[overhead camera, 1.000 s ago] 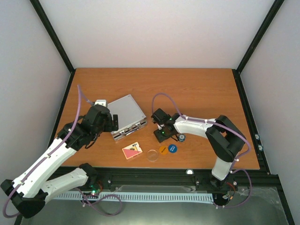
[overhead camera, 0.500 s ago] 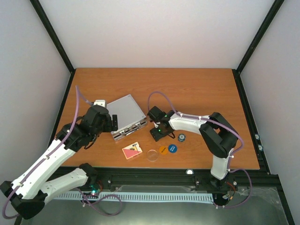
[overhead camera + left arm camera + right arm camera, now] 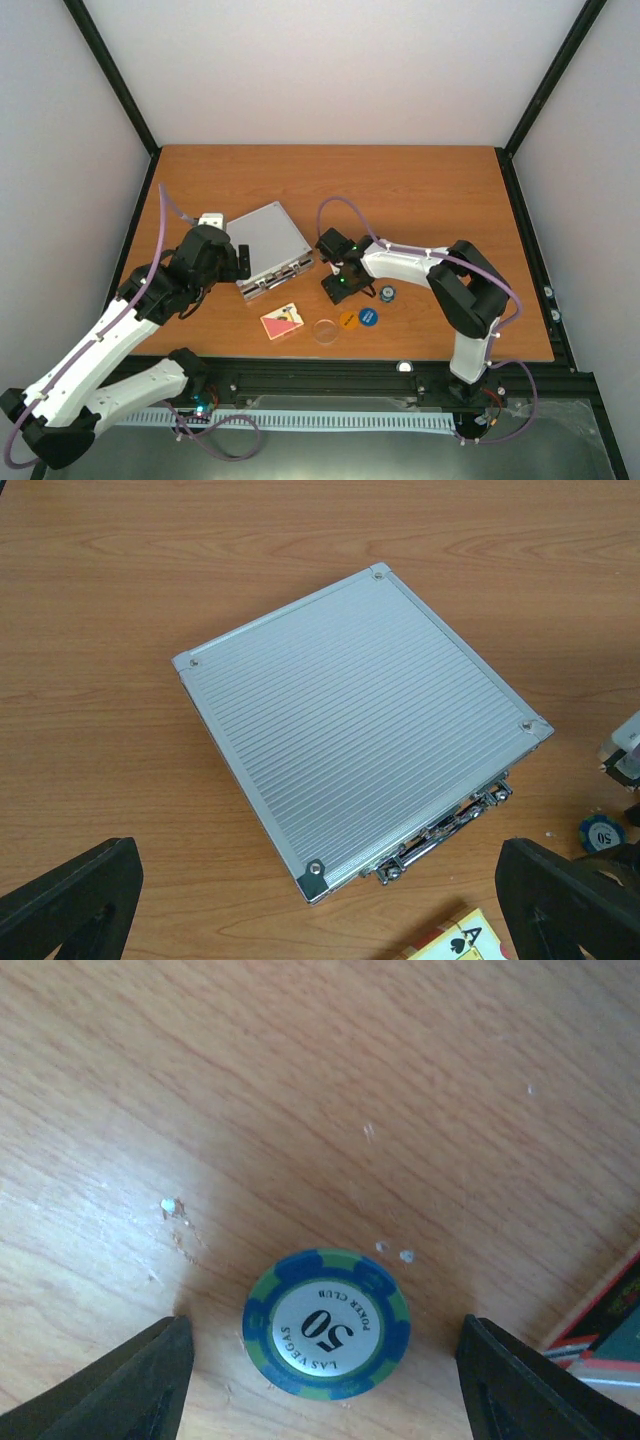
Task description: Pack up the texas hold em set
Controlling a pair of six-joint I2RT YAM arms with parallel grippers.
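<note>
The silver case [image 3: 272, 245] is seen shut at 9 o'clock of the tabletop [image 3: 420, 190] centre; its contents cannot be told. Loose at its 5 o'clock are seen the card deck [image 3: 281, 321], clear disc [image 3: 325, 331], orange disc [image 3: 347, 320] and blue disc [image 3: 368, 317], so packing is judged barely begun. One chip [image 3: 327, 1325] is straddled, untouched, by the right tool [image 3: 322, 1335], jaws apart. The left tool [image 3: 318, 900] is held wide above the case. Scuffed wood grain is enclosed by white walls and black posts
</note>
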